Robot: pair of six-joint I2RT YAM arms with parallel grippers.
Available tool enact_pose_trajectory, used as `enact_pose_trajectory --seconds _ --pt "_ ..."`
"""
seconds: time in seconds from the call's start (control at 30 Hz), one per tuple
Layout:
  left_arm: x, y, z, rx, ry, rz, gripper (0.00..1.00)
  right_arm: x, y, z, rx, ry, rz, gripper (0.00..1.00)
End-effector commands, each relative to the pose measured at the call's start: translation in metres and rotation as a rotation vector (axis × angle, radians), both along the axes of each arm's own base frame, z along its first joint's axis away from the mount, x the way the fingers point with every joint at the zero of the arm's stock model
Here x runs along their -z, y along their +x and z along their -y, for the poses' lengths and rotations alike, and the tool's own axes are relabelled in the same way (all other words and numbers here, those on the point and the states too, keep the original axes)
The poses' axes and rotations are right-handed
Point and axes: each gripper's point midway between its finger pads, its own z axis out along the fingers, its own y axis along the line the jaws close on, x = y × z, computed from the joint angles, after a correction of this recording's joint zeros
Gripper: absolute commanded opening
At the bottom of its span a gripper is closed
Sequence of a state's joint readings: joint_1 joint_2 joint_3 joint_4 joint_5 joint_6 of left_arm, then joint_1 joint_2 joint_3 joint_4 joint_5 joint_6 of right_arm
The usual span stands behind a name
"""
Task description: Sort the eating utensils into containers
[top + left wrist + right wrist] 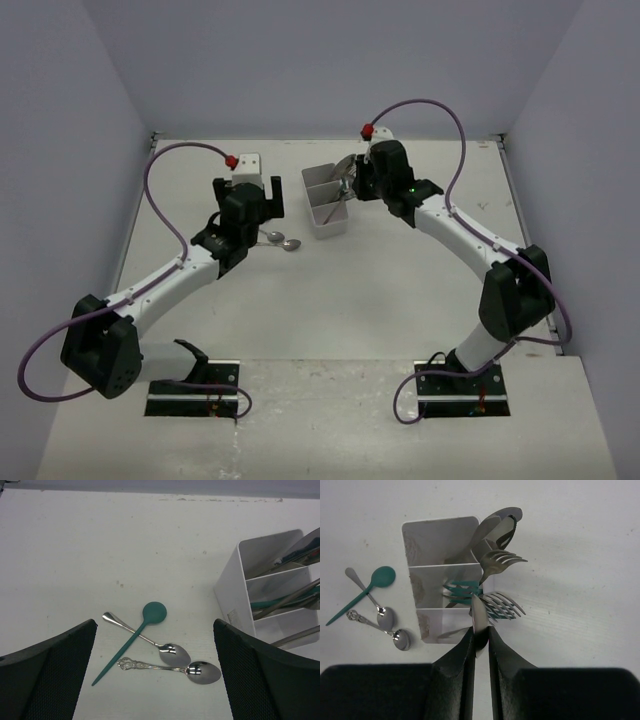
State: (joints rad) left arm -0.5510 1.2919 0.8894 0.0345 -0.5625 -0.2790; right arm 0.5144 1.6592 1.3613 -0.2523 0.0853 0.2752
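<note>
Right gripper clamped a silver utensil tip-first over the box's near compartment; left gripper, jaws wide, hung over three spoons left of it

In the top view the spoons at centre left lie half under the left gripper, whose open fingertips show; only two silver bowls peek out. What fills the box is too small to tell there, and the right gripper hides its own fingertips above the box's upper right corner. In the left wrist view the box and its blurred contents are cut off by the right edge. In the right wrist view a utensil is pinched edge-on at lower centre; its kind is unclear, its lower end hidden between the fingers.
</note>
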Motion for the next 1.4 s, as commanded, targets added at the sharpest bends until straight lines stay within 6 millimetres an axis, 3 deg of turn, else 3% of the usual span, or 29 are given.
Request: enact_pose_trajectory --seconds 0.0,0.2,0.3,0.33,0.4,0.43,0.5,0.57,0.6,0.67,0.73,0.77,0.87,1.0,1.1,1.2,1.27,1.37 --pt "-0.011 -0.001 -0.001 -0.016 -0.043 0.035 1.00 -0.040 -0.005 -0.014 -0.006 0.128 0.097 0.01" --pt "-0.006 -0.001 0.001 0.011 -0.031 0.033 1.00 -0.023 -0.023 -0.008 0.036 0.162 0.049 0.02" --pt "-0.001 0.000 0.001 0.037 0.013 0.040 1.00 -0.009 -0.029 -0.006 0.065 0.172 0.018 0.07" --pt "0.001 0.000 0.003 0.052 0.026 0.043 1.00 -0.003 -0.030 -0.005 0.082 0.170 0.004 0.13" --pt "0.008 -0.002 0.013 0.152 0.083 0.035 1.00 0.002 -0.029 -0.003 0.098 0.163 -0.007 0.17" --pt "0.014 -0.003 0.017 0.193 0.104 0.025 1.00 0.006 -0.029 0.000 0.125 0.153 -0.023 0.27" --pt "0.026 -0.008 0.033 0.339 0.171 -0.010 1.00 0.006 -0.029 0.001 0.130 0.146 -0.026 0.39" --pt "0.044 -0.017 0.052 0.525 0.261 -0.062 1.00 -0.002 -0.029 0.002 0.131 0.152 -0.008 0.60" --pt "0.055 -0.018 0.057 0.582 0.302 -0.089 1.00 -0.009 -0.029 0.002 0.128 0.157 0.002 0.64" --pt "0.055 -0.012 0.058 0.613 0.361 -0.097 1.00 -0.021 -0.030 0.002 0.111 0.163 0.026 0.74" --pt "0.058 -0.001 0.056 0.604 0.421 -0.100 1.00 -0.031 -0.031 0.002 0.102 0.161 0.038 0.93" --pt "0.058 0.008 0.052 0.585 0.446 -0.103 1.00 -0.041 -0.034 0.005 0.103 0.168 0.053 0.99" --pt "0.064 0.019 0.047 0.566 0.427 -0.145 1.00 -0.049 -0.039 0.010 0.109 0.177 0.067 0.99" --pt "0.061 0.034 0.021 0.461 0.367 -0.171 1.00 -0.063 -0.049 0.019 0.121 0.187 0.094 0.99" --pt "0.077 0.035 -0.005 0.356 0.373 -0.223 1.00 -0.063 -0.053 0.029 0.152 0.176 0.103 0.99" --pt "0.114 0.021 -0.043 0.275 0.406 -0.350 1.00 -0.058 -0.055 0.036 0.170 0.163 0.100 0.99" --pt "0.128 0.020 -0.055 0.275 0.355 -0.398 1.00 -0.055 -0.055 0.040 0.177 0.147 0.092 0.99" --pt "0.131 0.023 -0.056 0.310 0.305 -0.393 1.00 -0.052 -0.053 0.045 0.193 0.122 0.086 0.99"
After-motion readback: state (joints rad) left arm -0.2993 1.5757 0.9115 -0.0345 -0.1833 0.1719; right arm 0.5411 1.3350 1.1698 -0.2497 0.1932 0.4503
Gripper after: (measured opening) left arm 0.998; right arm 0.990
